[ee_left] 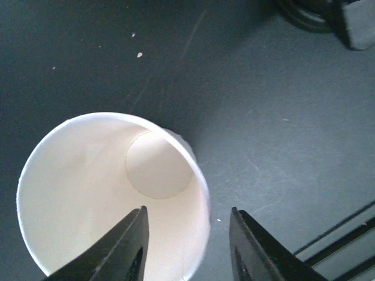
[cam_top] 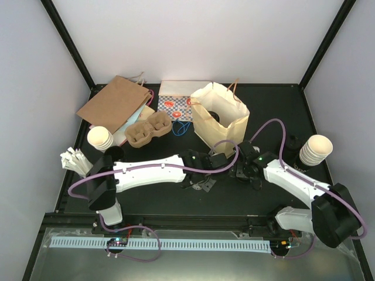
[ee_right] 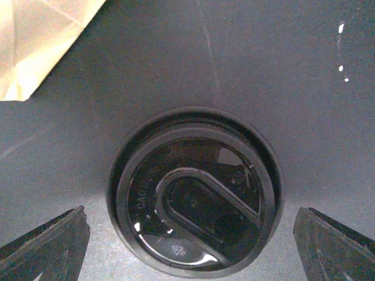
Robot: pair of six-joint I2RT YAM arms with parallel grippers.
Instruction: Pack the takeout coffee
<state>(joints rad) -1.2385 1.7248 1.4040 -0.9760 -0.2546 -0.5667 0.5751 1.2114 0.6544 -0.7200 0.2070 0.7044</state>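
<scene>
Around the bag [cam_top: 220, 120], which stands open-mouthed at mid-table, the room is bare: white walls [cam_top: 193, 35] on three sides and black posts [cam_top: 67, 41] slanting up at the back corners. Under the bag lies the table [cam_top: 234, 202], matt black, scuffed with faint pale scratches and dotted with white specks [ee_left: 139, 55]. Left of the bag a flat bag [cam_top: 117, 102] of brown paper lies by the back edge. Between the two, nearer the arms, sits a brown carrier [cam_top: 146, 130]. Farther left of the bag is the left stack [cam_top: 99, 139] of lidless cups, and well to the bag's right is the right stack [cam_top: 316, 149].

On the near side of the bag, a little to its left, a cup [ee_left: 88, 193] stands mouth up on the table, cream-white and lidless. The left gripper [ee_left: 187, 211] hangs over it with fingers apart, one over the cup's inside and one outside, the rim between them. Whether either touches the wall I cannot tell. Just in front of the bag's near corner the lid [ee_right: 193, 193], round, black and glossy, lies flat on the table, apart from the cup. The right gripper [ee_right: 188, 209] hovers above it, fingers spread wide, one to each side and clear of it.
</scene>
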